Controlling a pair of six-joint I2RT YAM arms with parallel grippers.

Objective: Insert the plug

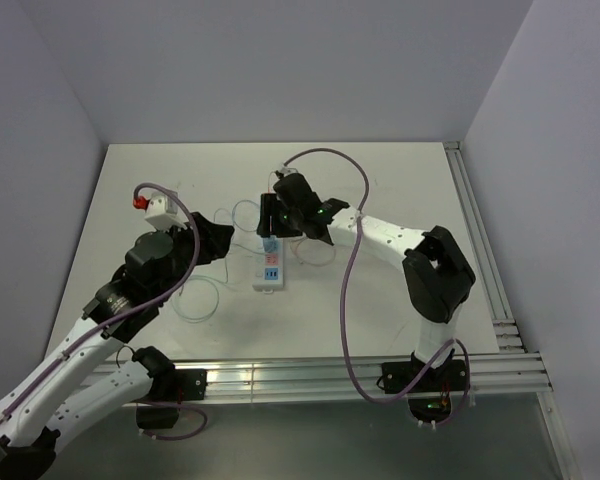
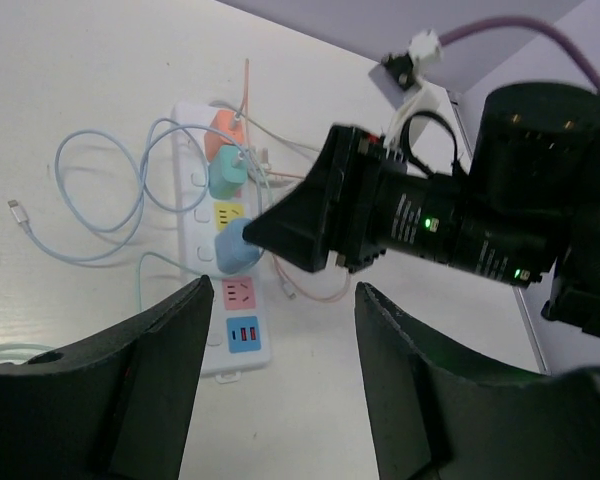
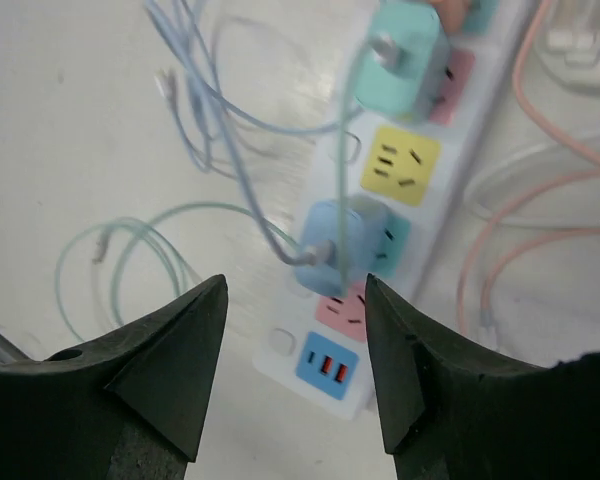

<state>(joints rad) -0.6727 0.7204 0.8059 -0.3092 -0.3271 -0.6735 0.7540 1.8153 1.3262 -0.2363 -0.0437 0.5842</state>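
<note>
Plug, blue, stands in the strip at table centre, in the teal socket just past the pink one. It looks seated, though its prongs are hidden. To do this step well, check that it sits flush, and if not, press straight down without snagging its cable. The right gripper hovers at the plug's 12 o'clock, fingers wide apart and holding nothing. The left gripper, at the strip's 9 o'clock, is also spread and empty.

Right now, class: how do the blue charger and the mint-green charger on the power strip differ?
The blue charger sits nearer the USB panel than the mint-green charger. The blue charger borders the empty pink socket; the mint-green charger borders an orange plug. Both sit in the white power strip, either side of the empty yellow socket.
</note>
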